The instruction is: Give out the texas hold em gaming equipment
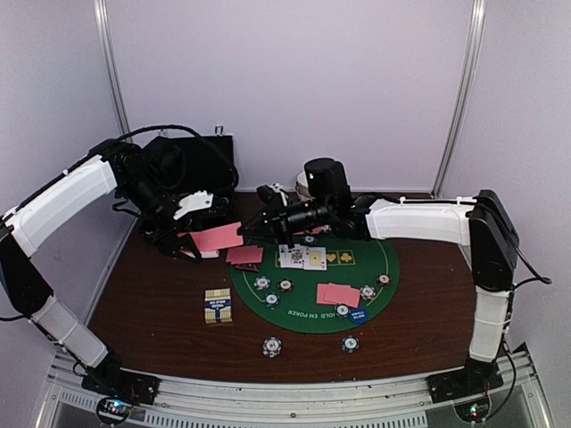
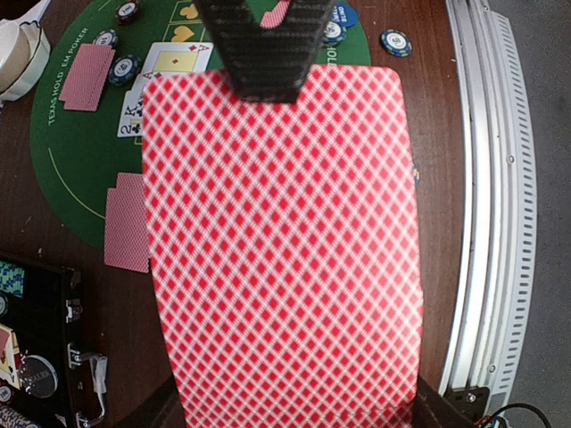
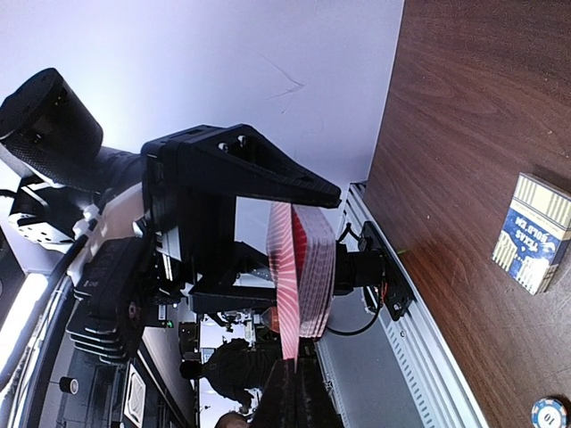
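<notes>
We're mid-deal: left jaws clamp the pink-backed cards [image 2: 285,250] just left of the green mat [image 1: 308,310], right jaws pinched together on that stack's edge (peeling one off, we guess). Face-up cards [image 1: 303,258], face-down pairs [image 1: 337,294] and chips [image 1: 272,346] already sit on or beside the mat, so more dealing's probably left.

The brown table [image 1: 152,312] carries a green felt mat [image 1: 303,296], a card box [image 1: 219,306] and two chips [image 1: 272,346].

Left arm [image 1: 62,201], right arm [image 1: 419,218]: white shell links, black joint housings, black bases [image 1: 120,385]. Black cables [image 1: 169,132] loop over left wrist; another at right elbow. White bracket [image 1: 194,203] on left wrist. Right gripper [image 2: 266,80]: black, cross-hatch texture, V-notch.
</notes>
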Available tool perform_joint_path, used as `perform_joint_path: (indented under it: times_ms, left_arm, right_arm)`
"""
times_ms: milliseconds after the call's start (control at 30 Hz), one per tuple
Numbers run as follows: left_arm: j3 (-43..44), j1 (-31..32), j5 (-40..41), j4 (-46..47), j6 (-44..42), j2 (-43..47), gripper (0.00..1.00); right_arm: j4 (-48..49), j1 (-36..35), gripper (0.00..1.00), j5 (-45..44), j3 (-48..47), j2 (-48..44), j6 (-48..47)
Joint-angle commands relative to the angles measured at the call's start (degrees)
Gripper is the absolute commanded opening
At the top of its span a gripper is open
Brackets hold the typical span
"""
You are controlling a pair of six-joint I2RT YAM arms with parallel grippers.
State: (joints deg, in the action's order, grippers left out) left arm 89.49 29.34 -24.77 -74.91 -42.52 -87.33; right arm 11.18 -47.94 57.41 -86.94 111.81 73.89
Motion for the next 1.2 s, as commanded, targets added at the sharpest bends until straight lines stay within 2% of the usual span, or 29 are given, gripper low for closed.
perform_joint_path:
  times_ms: [0,233,267,333,433,567,767,933,1167]
  left_arm:
    - [1.52,-0.25,-0.8,-0.06,-0.28,0.66,0.19]
    - [1.2,-0.25,-0.71,-0.06,-0.37,0.67,0.19]
    - [1.27,-0.25,-0.76,-0.06,-0.37,0.61,0.18]
    - [1.38,-0.26,-0.81,-0.07,-0.37,0.62,0.19]
    - [1.37,-0.25,-0.95,-0.08,-0.37,0.67,0.19]
    - [1.12,-0.25,-0.81,-0.14,-0.37,0.92,0.18]
    - [1.21,-0.25,-0.82,-0.15,-0.39,1.02,0.18]
    - [0.96,-0.25,-0.89,-0.19,-0.43,1.12,0.18]
    - [1.12,-0.25,-0.85,-0.52,-0.52,1.2,0.18]
  right_arm:
    - [2.84,0.4,0.0,0.08,1.45,-1.82,1.34]
    - [7.53,0.26,0.0,0.03,3.0,-1.92,4.52]
    - [7.79,0.04,0.04,0.07,2.86,-1.71,4.63]
    - [8.43,-0.85,0.19,0.21,2.58,-1.03,5.23]
    - [11.33,-1.97,0.32,0.43,2.52,0.15,7.16]
    - [13.64,-2.67,0.37,0.24,2.41,1.32,8.74]
    - [14.12,-3.37,0.34,0.03,1.95,2.62,9.27]
    - [15.67,-3.56,0.17,-0.02,2.36,3.02,10.47]
    - [13.26,-2.2,0.0,-0.79,2.59,1.84,9.41]
